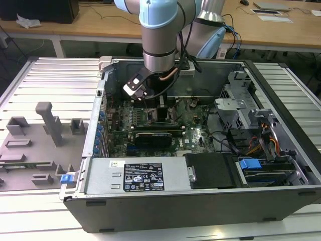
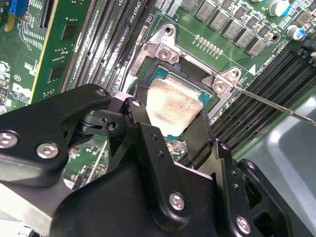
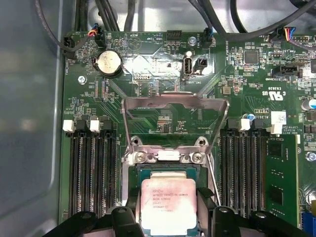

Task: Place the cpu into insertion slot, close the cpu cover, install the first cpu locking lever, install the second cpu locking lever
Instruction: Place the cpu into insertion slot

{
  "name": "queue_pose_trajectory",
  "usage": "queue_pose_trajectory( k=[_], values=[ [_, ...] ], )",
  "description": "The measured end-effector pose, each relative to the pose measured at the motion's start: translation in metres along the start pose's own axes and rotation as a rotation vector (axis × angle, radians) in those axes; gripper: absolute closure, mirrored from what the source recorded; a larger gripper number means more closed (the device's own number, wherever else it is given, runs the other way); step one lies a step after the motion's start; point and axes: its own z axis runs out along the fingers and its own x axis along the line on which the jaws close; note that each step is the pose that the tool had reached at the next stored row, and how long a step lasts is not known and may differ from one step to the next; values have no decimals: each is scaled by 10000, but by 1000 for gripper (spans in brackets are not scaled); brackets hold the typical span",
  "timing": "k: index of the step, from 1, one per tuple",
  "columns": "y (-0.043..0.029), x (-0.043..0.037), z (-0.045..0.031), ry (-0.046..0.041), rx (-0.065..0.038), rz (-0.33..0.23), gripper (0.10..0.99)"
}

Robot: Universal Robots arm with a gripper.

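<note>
As it seems, gripper (image 2: pixel 169 121) holds cpu (image 3: pixel 168 205).

Cpu (image 3: pixel 169 205) between the fingers (image 2: pixel 200 140) over the insertion slot (image 3: pixel 134 174), cpu cover (image 3: pixel 175 102) upright at one edge, memory slots (image 3: pixel 91 173) flanking.

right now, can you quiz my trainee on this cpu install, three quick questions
1. True or false: the cpu cover lies shut over the insertion slot.
2. What does the gripper hold? A the cpu; B a screw; C a cable.
3. In the first wrist view, name the large round silver disc on the motherboard.

Key:
1. False: the cover stands open, tilted up off the slot.
2. A.
3. The coin battery.
</note>
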Motion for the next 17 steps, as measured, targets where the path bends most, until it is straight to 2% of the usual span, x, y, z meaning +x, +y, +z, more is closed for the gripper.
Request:
queue_pose_trajectory(
  k=[17],
  values=[
    [3,-1,14,1,1,-1,545]
  ],
)
